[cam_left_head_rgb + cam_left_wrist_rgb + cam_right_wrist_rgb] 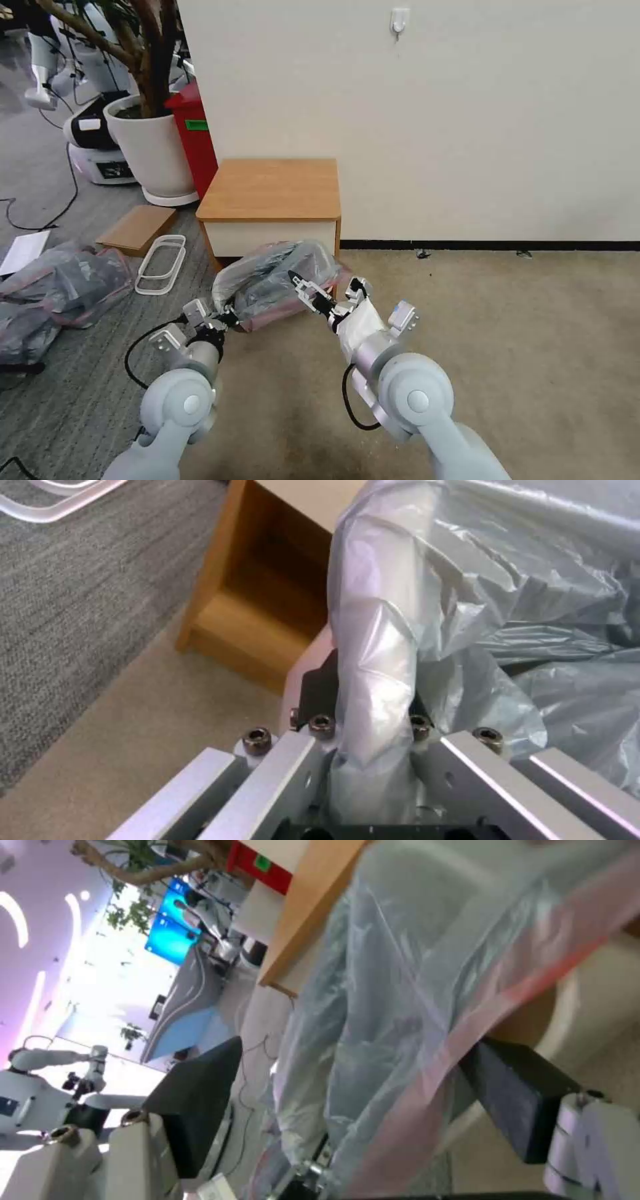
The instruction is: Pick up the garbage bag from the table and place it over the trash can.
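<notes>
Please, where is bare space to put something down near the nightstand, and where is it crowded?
Free: the table top, and the carpet to its right, along the wall. Crowded: in front, where both grippers, left and right, meet the garbage bag; left floor has a heap of bags.

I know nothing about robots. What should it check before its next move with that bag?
1. Left tool grips the garbage bag: ok, plastic is bunched between its fingers.
2. Right tool grips the bag: not ok, its fingers stand apart on either side of the pink edge.
3. Bag off the nightstand: ok, it hangs in front of it.
4. Bag fully over the trash can: cannot tell, a bit of cream rim shows.
5. Bag untorn: cannot tell.
</notes>
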Controlling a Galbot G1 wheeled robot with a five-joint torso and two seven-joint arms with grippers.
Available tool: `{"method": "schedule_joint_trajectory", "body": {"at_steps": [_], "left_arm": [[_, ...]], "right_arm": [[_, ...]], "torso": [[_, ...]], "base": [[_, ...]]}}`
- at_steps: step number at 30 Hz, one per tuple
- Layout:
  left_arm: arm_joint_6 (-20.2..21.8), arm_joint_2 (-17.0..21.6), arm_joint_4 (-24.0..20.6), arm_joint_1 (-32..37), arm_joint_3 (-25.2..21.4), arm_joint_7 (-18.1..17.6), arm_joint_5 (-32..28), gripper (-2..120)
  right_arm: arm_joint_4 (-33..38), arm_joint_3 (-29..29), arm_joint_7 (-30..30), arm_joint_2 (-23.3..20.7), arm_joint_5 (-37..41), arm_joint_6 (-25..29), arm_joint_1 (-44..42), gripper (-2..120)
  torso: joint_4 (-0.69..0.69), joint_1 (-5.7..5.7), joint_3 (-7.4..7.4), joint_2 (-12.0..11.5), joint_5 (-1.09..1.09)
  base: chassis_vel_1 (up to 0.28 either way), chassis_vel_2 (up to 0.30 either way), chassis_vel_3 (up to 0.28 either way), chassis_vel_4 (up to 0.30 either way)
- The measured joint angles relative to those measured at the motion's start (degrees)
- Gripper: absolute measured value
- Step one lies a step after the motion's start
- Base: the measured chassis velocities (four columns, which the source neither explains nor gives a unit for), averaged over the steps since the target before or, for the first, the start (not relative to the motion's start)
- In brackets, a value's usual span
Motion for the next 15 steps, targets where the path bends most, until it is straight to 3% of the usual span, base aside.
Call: {"method": "schedule_joint_trajectory", "body": {"at_steps": [15], "left_arm": [[0.0, -0.1, 0.2, 0.7, 0.0, 0.1, 0.9, 3]], "right_arm": [[0.4, -0.5, 0.0, 0.7, 0.4, 0.1, -0.2, 79]], "torso": [[0.0, 0.0, 0.0, 0.0, 0.0]], "base": [[0.0, 0.0, 0.0, 0.0]]}}
